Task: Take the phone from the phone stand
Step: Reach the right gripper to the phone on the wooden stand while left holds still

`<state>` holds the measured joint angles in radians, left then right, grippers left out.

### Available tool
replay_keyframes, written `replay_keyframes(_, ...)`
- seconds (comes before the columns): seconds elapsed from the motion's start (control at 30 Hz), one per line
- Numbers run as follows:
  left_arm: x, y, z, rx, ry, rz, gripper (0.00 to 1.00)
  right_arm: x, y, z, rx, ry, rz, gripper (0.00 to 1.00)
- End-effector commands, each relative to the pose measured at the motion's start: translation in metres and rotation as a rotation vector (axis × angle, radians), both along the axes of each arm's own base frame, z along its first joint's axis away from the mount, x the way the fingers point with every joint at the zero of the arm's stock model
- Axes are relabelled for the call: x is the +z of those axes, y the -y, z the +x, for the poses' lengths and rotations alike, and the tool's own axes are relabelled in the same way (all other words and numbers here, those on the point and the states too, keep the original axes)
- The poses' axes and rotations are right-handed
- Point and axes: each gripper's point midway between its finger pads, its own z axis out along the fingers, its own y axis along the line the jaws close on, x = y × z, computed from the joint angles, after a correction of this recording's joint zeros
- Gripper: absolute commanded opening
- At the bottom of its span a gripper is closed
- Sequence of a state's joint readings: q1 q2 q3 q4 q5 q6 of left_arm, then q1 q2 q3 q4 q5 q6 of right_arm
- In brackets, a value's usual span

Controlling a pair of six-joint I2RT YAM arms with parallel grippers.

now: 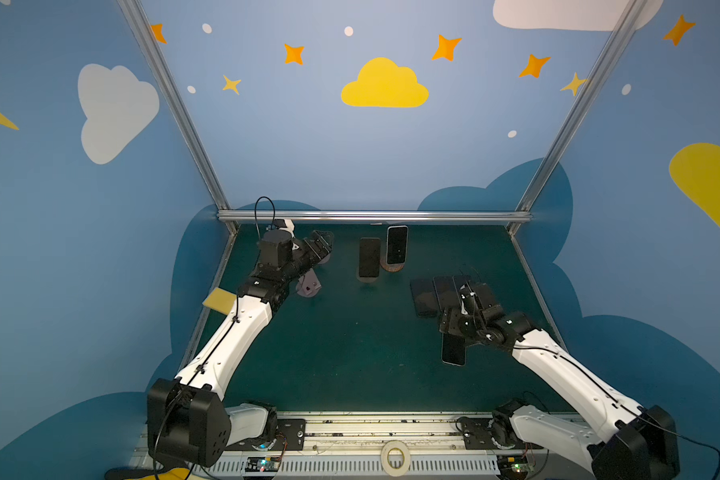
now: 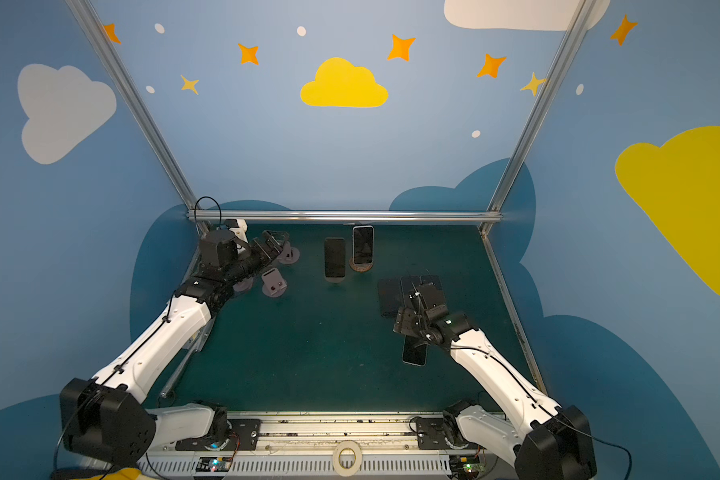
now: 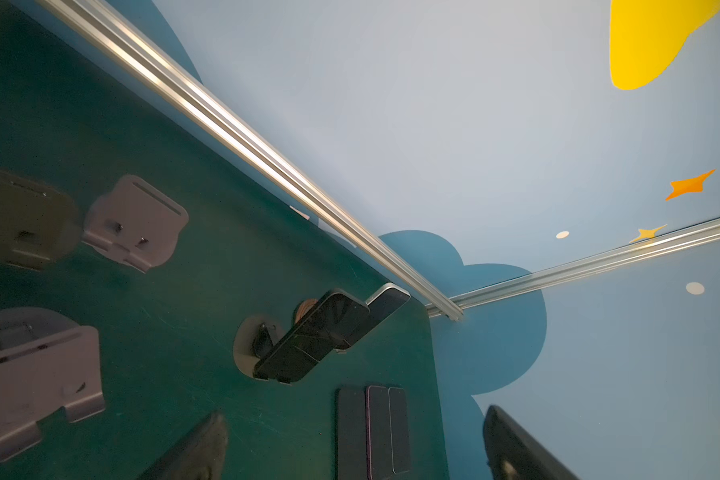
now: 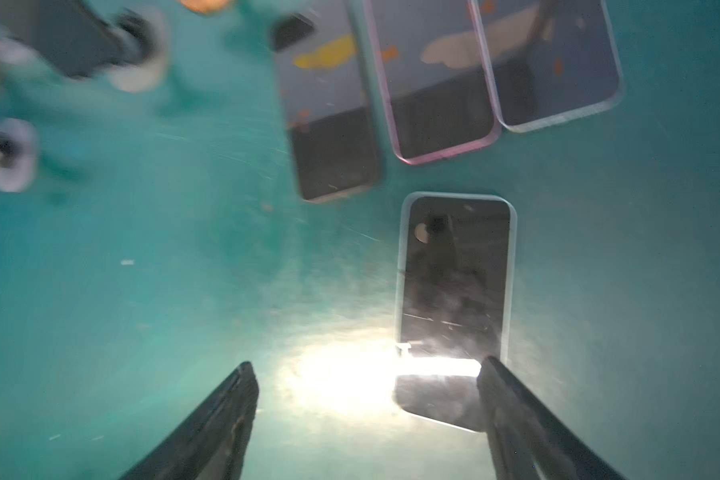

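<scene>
Phones on stands: I see two upright near the back rail in both top views, a dark phone (image 1: pixel 369 257) on a grey stand (image 3: pixel 248 343) and a silver-edged phone (image 1: pixel 397 245) on a round wooden stand (image 1: pixel 393 267). My right pincer (image 4: pixel 366 419) has its jaws well apart and grips nothing; one fingertip (image 4: pixel 499 386) overlaps the near end of a phone lying flat (image 4: pixel 454 299) on the green mat (image 1: pixel 341 340); contact I cannot confirm. Three more phones (image 4: pixel 437 75) lie side by side just beyond. My left pincer (image 1: pixel 323 245) stands wide apart and empty, above the empty grey stands (image 3: pixel 136 222) at the back left.
</scene>
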<state>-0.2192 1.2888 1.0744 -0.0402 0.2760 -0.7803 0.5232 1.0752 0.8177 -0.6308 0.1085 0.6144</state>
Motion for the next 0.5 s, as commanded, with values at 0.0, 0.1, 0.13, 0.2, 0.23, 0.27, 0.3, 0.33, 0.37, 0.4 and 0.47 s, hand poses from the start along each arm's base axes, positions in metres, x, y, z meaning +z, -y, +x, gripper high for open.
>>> replay_keyframes(0.0,0.001,0.003,-0.001,-0.011,0.005,-0.018,0.95,0.032,-0.022,0.015,0.029,0.102,0.035,0.83)
replay_keyframes(0.1,0.002,0.004,-0.001,-0.013,0.004,-0.028,0.95,0.049,-0.033,0.028,0.037,0.177,-0.012,0.83)
replay_keyframes(0.13,0.003,0.004,-0.002,-0.015,0.005,-0.030,0.95,0.055,-0.036,0.034,0.033,0.204,-0.028,0.84)
replay_keyframes(0.2,0.006,0.004,-0.002,-0.015,0.008,-0.034,0.95,0.066,-0.042,0.045,0.034,0.244,-0.040,0.84)
replay_keyframes(0.23,0.006,0.004,-0.003,-0.016,0.009,-0.035,0.95,0.072,-0.047,0.051,0.042,0.266,-0.040,0.84)
replay_keyframes(0.27,0.007,0.004,-0.003,-0.016,0.009,-0.038,0.95,0.078,-0.051,0.059,0.051,0.296,-0.047,0.84)
replay_keyframes(0.3,0.007,0.004,-0.003,-0.015,0.007,-0.042,0.95,0.084,-0.052,0.065,0.044,0.321,-0.058,0.84)
replay_keyframes(0.33,0.007,0.004,-0.003,-0.017,0.006,-0.048,0.95,0.091,-0.053,0.074,0.028,0.357,-0.070,0.85)
replay_keyframes(0.37,0.008,0.004,-0.003,-0.017,0.006,-0.056,0.95,0.098,-0.054,0.085,0.010,0.404,-0.075,0.86)
replay_keyframes(0.4,0.008,0.004,-0.003,-0.019,0.007,-0.059,0.95,0.103,-0.058,0.093,0.010,0.440,-0.073,0.87)
replay_keyframes(0.47,0.008,0.005,-0.003,-0.023,0.007,-0.061,0.95,0.111,-0.065,0.112,0.014,0.484,-0.070,0.89)
